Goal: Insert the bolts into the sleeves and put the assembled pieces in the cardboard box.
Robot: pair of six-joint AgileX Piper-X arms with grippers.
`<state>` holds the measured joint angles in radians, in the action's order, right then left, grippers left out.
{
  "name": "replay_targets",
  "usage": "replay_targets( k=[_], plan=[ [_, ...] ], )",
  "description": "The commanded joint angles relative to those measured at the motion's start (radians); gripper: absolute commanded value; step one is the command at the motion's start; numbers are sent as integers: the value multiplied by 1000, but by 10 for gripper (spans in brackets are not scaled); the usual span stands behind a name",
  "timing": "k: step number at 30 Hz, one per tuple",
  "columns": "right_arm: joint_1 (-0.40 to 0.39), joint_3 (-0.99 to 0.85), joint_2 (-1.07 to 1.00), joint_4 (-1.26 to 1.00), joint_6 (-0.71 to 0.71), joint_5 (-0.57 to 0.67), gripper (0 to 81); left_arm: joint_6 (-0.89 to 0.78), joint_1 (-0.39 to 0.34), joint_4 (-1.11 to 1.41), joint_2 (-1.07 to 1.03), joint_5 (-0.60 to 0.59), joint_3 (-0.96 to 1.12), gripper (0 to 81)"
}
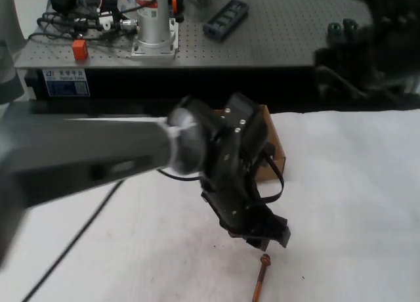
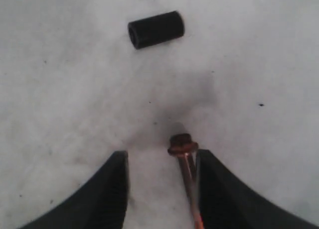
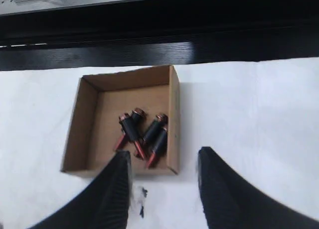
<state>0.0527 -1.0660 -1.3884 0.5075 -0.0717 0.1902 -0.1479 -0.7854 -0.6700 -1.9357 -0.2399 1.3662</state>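
Copper bolt (image 2: 185,164) lies on the white cloth (image 2: 60,89) between the parted fingers of the left gripper (image 2: 162,157), just beside one finger, its long axis running twelve to six o'clock in the high view, black sleeve (image 2: 155,29) beyond its head.

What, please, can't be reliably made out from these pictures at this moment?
1. High view: the inside of the cardboard box, hidden behind the left arm.
2. Left wrist view: the tip of the bolt, cut off by the picture's edge. Whether its shank touches the jaws beside it is unclear.
3. Right wrist view: whether each bolt in the assembled pieces is fully seated is too small to tell.
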Motion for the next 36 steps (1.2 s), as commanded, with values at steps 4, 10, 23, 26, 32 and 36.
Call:
replay_targets(
  k=[4, 10, 23, 26, 32, 36],
  plan=[
    [32, 96, 79, 2, 6, 3, 324, 21, -12, -125, -115, -14, 144, 318],
    [32, 136, 80, 6, 4, 3, 324, 21, -42, -141, -116, -18, 144, 318],
    [32, 135, 111, 14, 4, 3, 324, 45, -87, -147, -127, 96, 144, 318],
    [32, 135, 118, 21, 4, 3, 324, 45, -87, -175, -149, 96, 144, 318],
    [31, 135, 120, 25, 4, 3, 324, 43, -87, -190, -161, 96, 144, 280],
    [26, 135, 120, 25, 1, 7, 324, 52, -87, -184, -161, 96, 144, 63]
  ],
)
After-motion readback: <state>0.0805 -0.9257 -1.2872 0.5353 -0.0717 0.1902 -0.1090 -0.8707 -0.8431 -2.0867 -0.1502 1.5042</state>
